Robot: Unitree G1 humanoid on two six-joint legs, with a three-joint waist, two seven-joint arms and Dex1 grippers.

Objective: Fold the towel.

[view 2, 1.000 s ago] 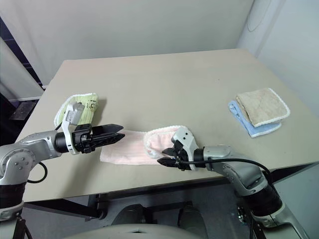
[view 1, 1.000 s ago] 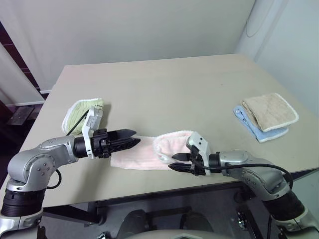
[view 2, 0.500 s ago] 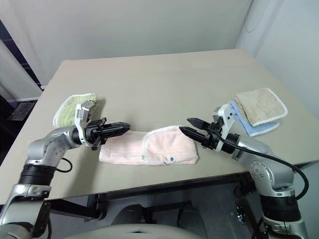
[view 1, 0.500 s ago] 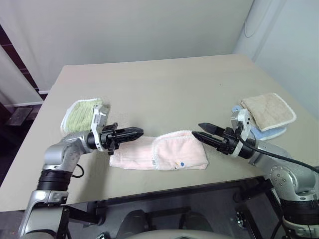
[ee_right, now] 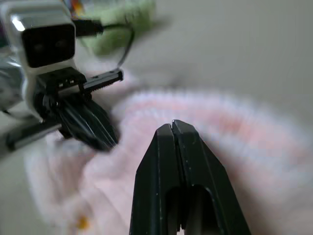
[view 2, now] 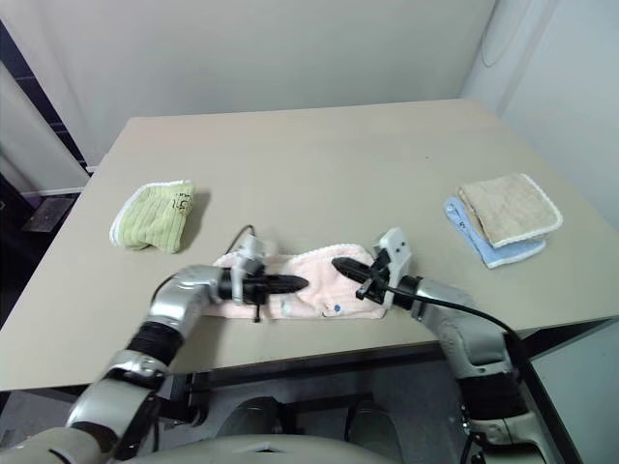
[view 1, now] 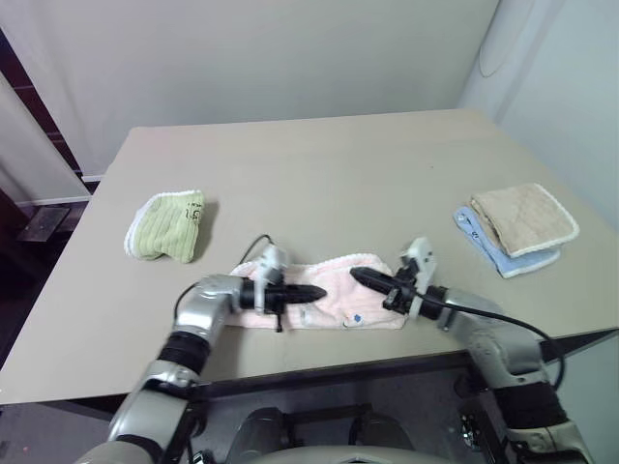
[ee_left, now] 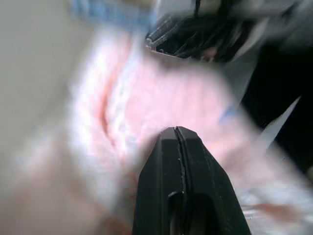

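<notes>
While both arms crowd in over the pink cloth, here is how it stands.

Towel: the towel (view 1: 334, 290) lies near the front edge of the surface (view 1: 319, 174), already doubled over on itself, right beneath and between my two end effectors.

Left end effector: my left end effector (view 1: 311, 292) has its fingers pressed together with no fabric between them that I can see; its tip sits on or just over the towel's middle, pointing toward the right one.

Right end effector: my right end effector (view 1: 360, 278) is likewise pinched together and empty as far as I can tell, its tip just over the towel's far-right part, aimed back at the left one. The two tips are near each other but apart.

Step in hand: I judge this to be a press or smoothing of the fold, or a set-up for the next fold, not a pick.

Doing it well: I would keep the tips low and flat, stroke outward from the centre so the top layer does not drag, and keep the white edging lined up. To fold again I would spread the fingers first, then take the corners.

Risk: bunching the soft terry, or the tips colliding.

Bystanders: the green cloth (view 1: 166, 227) sits well off beyond my left end effector; the beige cloth (view 1: 524, 218) on the blue cloth (view 1: 484, 242) lies well off past my right.
</notes>
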